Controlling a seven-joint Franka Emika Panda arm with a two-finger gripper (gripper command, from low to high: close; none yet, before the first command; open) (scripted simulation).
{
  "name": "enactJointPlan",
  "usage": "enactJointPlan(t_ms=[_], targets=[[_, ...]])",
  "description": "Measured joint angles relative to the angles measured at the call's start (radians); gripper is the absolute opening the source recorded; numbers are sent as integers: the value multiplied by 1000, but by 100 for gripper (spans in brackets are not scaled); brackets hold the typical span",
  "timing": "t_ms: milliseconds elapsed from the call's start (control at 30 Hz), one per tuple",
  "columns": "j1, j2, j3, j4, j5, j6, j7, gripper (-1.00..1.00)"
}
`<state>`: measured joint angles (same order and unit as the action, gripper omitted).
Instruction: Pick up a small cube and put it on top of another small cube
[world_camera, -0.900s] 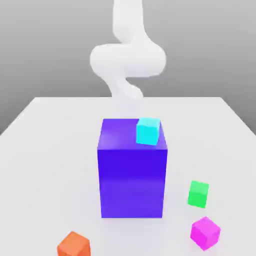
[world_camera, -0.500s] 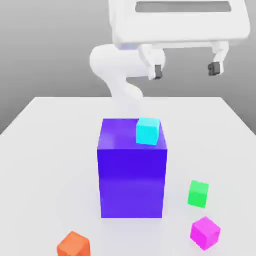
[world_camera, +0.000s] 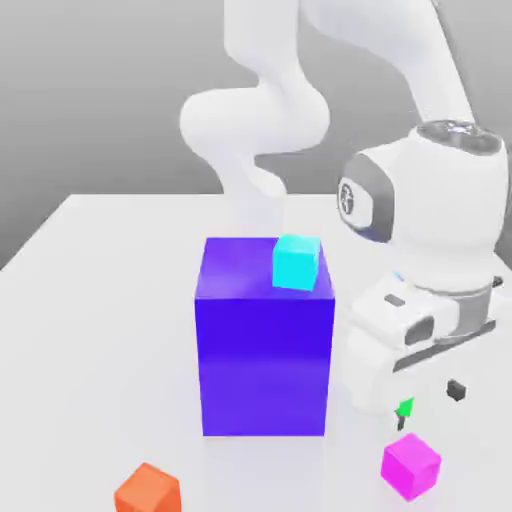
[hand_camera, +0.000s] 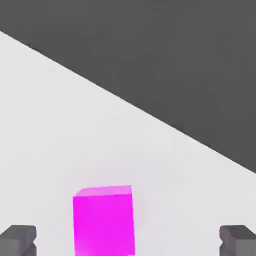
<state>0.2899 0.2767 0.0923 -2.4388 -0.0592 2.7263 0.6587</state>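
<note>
Wide open, the hand (world_camera: 428, 406) hangs low over the worktop (world_camera: 100, 330) on the exterior view's right, its two dark fingertips (world_camera: 456, 390) well apart and nothing gripped between them. Over the hand view I have the magenta cube (hand_camera: 104, 225) lying across the space between the fingertips, touching neither as far as I can see, with one face turned up to the camera and a narrow strip of a second face showing. On the exterior view I find that same cube on the worktop, just nearer the camera than the hand, set with a corner edge facing me. Close by, the green cube (world_camera: 404, 406) is mostly hidden by the hand; I get only a small patch of it beside one fingertip, so I cannot tell whether they touch. Left of the hand in the exterior view stands the big blue-violet block (world_camera: 264, 365), upright, with the cyan cube (world_camera: 296, 263) resting on its top toward the right side. Down at the exterior view's left, the orange cube (world_camera: 148, 492) sits on the worktop, cut off by the picture's lower edge.
</note>
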Motion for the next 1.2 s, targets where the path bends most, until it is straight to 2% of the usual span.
enactJointPlan(t_ms=[133,167,400,567,767,900,1033,1200], targets=[[22,145,-23,25,-34,107,23,0],[26,169,-28,30,-38,126,26,-100],[25,169,-27,30,-40,126,27,-100],[4,14,3,-5,-3,6,5,-100],[15,-115,62,-97,149,-23,65,-100],[38,-198,89,-161,214,-34,144,-100],[58,-276,111,-226,236,-43,254,-100],[69,-363,133,-309,203,-48,433,-100]])
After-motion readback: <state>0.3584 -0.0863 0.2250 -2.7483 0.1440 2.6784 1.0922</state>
